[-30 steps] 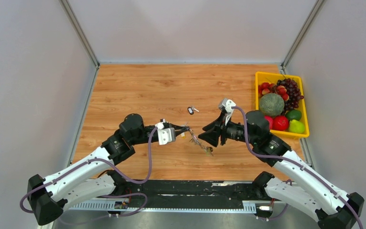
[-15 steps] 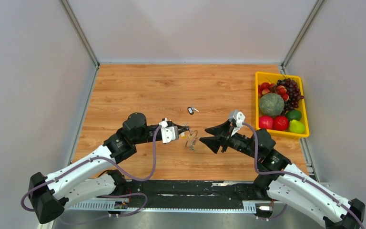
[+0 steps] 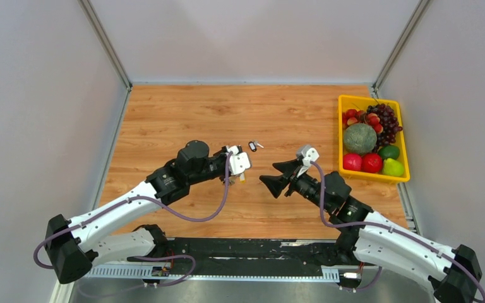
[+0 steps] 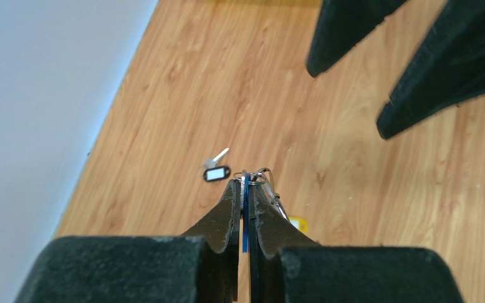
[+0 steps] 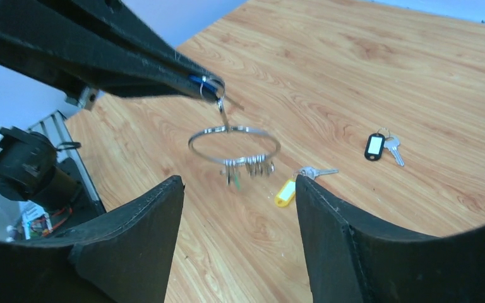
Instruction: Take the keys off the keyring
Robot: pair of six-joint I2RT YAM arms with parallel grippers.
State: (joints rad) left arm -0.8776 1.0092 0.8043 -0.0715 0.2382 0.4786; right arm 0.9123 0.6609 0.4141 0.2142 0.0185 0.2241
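R gripper has backed off & spread wide, empty; L gripper still pinches blue tag, keyring dangling below w/ several keys left. On table: yellow-tag key, black-tag key, already off

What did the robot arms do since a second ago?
The left fingers, clamped on a blue plastic key tag, carried the dangling thin silver wire keyring farther from the robot. The right fingers spread wider, holding nothing. The black-tagged silver key lying apart stayed put.
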